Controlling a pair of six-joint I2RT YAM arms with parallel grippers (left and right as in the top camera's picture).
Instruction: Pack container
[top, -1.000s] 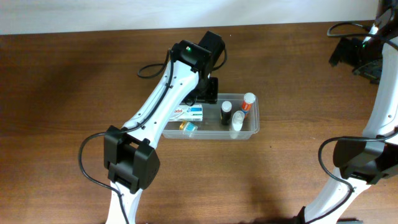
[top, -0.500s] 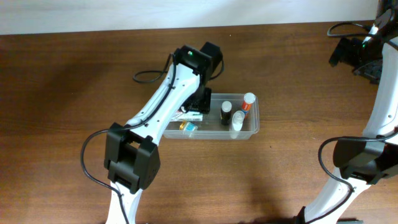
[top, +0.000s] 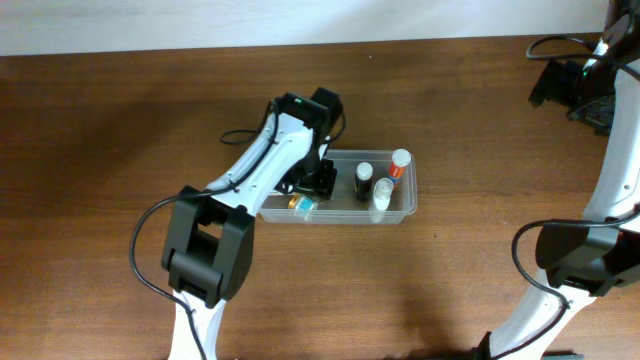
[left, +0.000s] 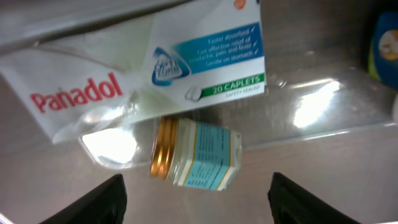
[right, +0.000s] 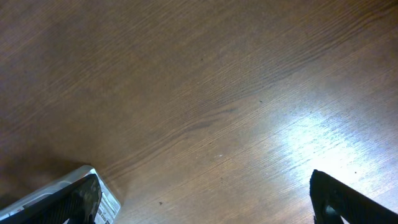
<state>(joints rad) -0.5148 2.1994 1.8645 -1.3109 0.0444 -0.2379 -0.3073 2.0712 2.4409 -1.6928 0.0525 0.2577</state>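
Packing looks nearly done, I judge: box (left: 155, 68), jar (left: 196, 155), bottles (top: 364, 182) in container (top: 413, 192); left claw (left: 199, 196), right claw (right: 205, 199) gape empty.

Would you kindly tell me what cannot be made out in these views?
Overhead: Panadol box largely hidden under the left arm.
Left wrist: small jar, label too blurred to read; blue-and-yellow item cut off by the right edge.
Right wrist: grey object cut off at the lower-left corner.

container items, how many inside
5: Panadol box and gold-lidded jar at its left end; white-capped black bottle, orange-banded tube, pale bottle at right. The left arm may hide more.
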